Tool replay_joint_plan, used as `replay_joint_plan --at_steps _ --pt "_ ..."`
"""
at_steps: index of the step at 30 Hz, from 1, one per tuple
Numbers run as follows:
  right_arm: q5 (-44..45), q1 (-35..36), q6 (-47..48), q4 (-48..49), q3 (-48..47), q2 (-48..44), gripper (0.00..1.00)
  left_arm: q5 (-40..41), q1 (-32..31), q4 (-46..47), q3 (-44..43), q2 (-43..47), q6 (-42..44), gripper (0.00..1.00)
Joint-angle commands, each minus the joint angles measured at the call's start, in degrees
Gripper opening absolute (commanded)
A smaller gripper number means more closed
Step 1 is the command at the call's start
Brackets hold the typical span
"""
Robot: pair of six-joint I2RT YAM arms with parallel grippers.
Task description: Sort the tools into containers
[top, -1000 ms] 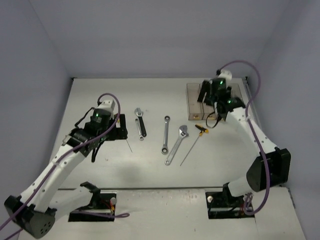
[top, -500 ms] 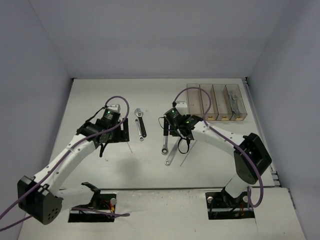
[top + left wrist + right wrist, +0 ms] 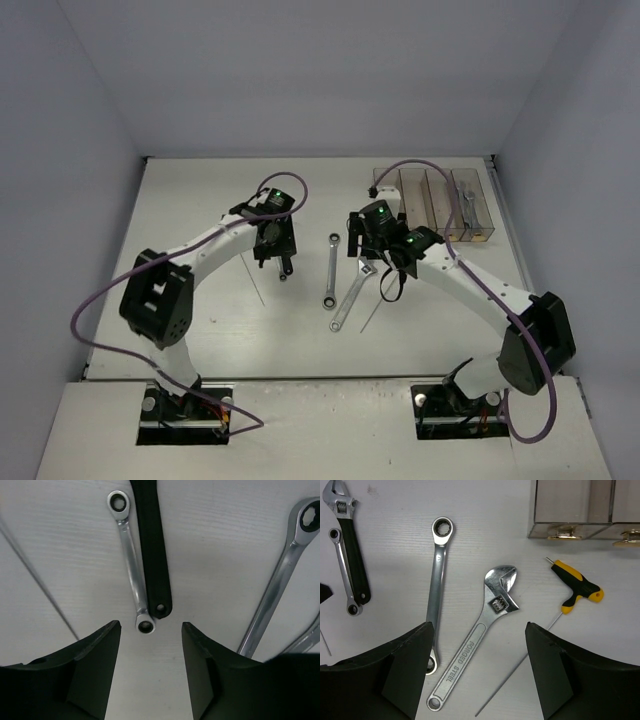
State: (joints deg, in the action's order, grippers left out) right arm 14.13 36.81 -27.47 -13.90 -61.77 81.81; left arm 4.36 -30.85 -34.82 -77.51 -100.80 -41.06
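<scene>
Several tools lie mid-table. My left gripper (image 3: 278,250) hangs open over a black-handled spanner (image 3: 151,545) and a small silver wrench (image 3: 131,565); their near ends lie just beyond its fingertips (image 3: 112,630), with nothing between the jaws. My right gripper (image 3: 479,627) is open wide above a silver adjustable spanner (image 3: 480,625), clear of it. Beside that lie a ratchet wrench (image 3: 437,590) and a yellow-black T-handle driver (image 3: 577,587). The containers (image 3: 413,200) stand in a row at the back right, and the rightmost holds a silver wrench (image 3: 467,205).
A loose thin rod (image 3: 258,290) lies on the table left of the left gripper. The table is walled at the back and on both sides. The arm bases sit at the near edge.
The left arm swung right from the table's left side to the black-handled spanner. The right arm came away from the containers to above the middle tools.
</scene>
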Motion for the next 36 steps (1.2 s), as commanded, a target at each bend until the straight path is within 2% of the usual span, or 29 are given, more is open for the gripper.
replay_joint_plan --at_steps 1,10,24,36 --pt "-2.69 -1.4 2.55 0.78 3.37 -6.62 0.71 1.69 -1.21 2.5 -7.6 -6.34 -4.01 0.47" --pt "-5.72 -2.8 4.51 0.81 7.62 -10.94 0.72 4.53 -1.17 0.7 -15.43 -14.66 -4.55 0.42" --pt "-7.18 -3.15 4.09 0.81 10.17 -12.81 0.73 9.85 -0.88 -0.87 -16.7 -17.57 -5.1 0.42" --pt "-7.37 -3.15 4.24 0.98 10.24 -11.74 0.73 9.25 0.33 -1.22 -16.18 -18.33 -5.17 0.44"
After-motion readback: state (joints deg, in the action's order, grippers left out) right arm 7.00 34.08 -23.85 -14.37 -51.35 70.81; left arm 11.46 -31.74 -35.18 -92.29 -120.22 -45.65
